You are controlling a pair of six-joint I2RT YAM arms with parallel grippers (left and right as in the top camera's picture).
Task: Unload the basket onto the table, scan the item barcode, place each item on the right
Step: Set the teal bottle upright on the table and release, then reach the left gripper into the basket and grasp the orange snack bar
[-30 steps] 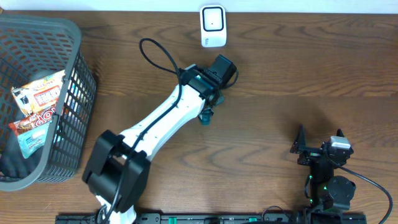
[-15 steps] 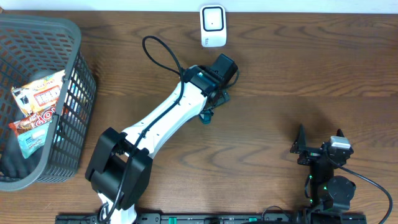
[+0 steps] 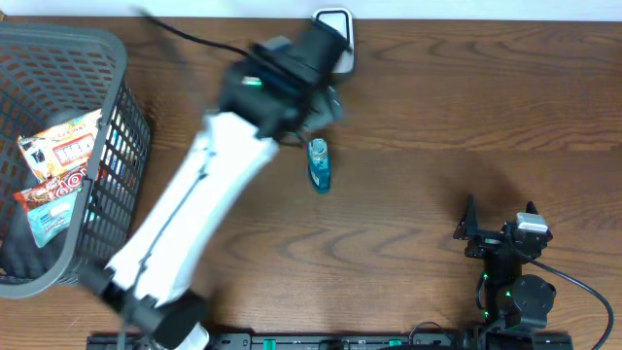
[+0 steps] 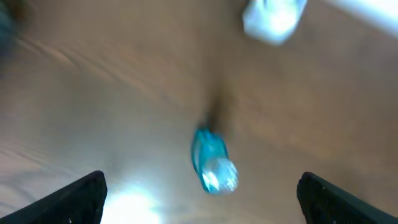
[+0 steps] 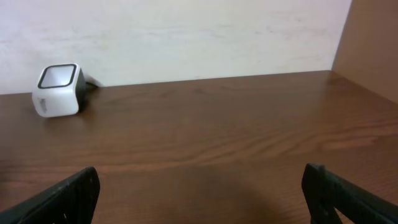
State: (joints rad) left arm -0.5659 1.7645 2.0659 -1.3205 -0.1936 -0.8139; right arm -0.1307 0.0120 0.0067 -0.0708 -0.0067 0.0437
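Observation:
The item is a small blue bottle [image 3: 318, 165] standing upright on the wooden table, free of any grip. In the left wrist view it is a blurred blue bottle [image 4: 211, 163] below and between the fingers. My left gripper [image 3: 324, 105] is rising away from it, motion-blurred and open, with nothing in it [image 4: 199, 199]. The white barcode scanner [image 3: 335, 21] at the back edge is partly covered by the left arm; the right wrist view shows the scanner [image 5: 57, 90] whole. My right gripper [image 3: 500, 209] rests open at the front right, jaws wide over bare wood [image 5: 199, 186].
A grey mesh basket [image 3: 109, 49] stands at the far left and holds snack packets [image 3: 60, 165]. The left arm [image 3: 185, 224] slants across the table's left middle. A pale wall runs along the back edge.
The left gripper opened and let go of the blue bottle, which now stands on the table. The left arm swung quickly back and to the left. The right arm stayed still.

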